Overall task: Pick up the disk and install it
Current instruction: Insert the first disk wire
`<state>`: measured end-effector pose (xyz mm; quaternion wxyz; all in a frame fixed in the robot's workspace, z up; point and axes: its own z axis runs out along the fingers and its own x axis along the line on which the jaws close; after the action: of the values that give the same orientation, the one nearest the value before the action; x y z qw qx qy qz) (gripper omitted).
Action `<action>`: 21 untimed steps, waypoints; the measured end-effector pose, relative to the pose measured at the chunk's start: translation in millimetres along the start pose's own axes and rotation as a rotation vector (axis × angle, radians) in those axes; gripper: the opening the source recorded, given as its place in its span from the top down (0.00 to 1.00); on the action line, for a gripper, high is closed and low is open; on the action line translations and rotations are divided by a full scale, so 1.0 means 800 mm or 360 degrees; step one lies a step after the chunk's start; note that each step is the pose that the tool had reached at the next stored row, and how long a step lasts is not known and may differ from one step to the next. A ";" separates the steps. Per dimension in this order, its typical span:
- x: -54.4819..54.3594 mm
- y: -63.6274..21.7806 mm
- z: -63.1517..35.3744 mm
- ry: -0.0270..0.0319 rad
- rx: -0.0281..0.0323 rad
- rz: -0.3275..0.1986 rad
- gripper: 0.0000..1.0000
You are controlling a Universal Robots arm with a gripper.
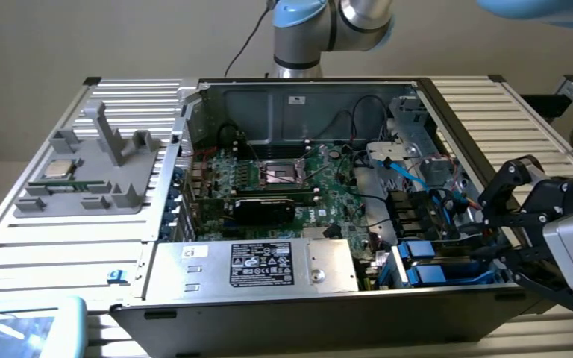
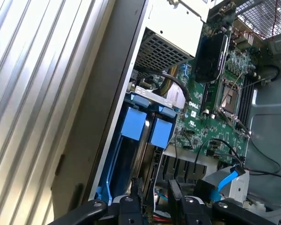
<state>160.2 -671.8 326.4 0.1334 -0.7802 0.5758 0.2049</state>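
Observation:
The disk (image 1: 421,257) stands on edge in the drive bay at the open computer case's near corner on the exterior view's right. Its bright blue carrier tabs (image 2: 133,124) face up, and a second blue tab (image 2: 160,133) sits right beside it. My gripper (image 1: 488,240) hovers just outside that bay, over the case wall, pointing in at the tabs. In the wrist view the gripper (image 2: 155,197) has its two black fingers (image 2: 136,199) standing apart, and cables show through the gap. Nothing is between them.
A silver power supply box (image 1: 266,265) with a black-and-white label lies beside the bay. The green motherboard (image 1: 286,183) and loose blue and black cables (image 1: 406,175) fill the case. A grey fixture with a small chip (image 1: 60,168) sits on the slatted table at the exterior view's left.

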 end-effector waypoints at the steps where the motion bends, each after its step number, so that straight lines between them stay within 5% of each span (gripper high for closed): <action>1: 0.000 0.001 0.000 -0.00003 0.00107 -0.0006 0.65; 4: 0.002 0.002 -0.001 -0.00344 0.00230 -0.0013 0.65; 6: 0.003 0.002 -0.002 -0.00472 0.00264 -0.0015 0.65; 21: 0.007 -0.003 -0.001 -0.00463 0.00370 -0.0027 0.65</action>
<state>163.7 -676.0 324.6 0.1525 -0.7804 0.5694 0.2083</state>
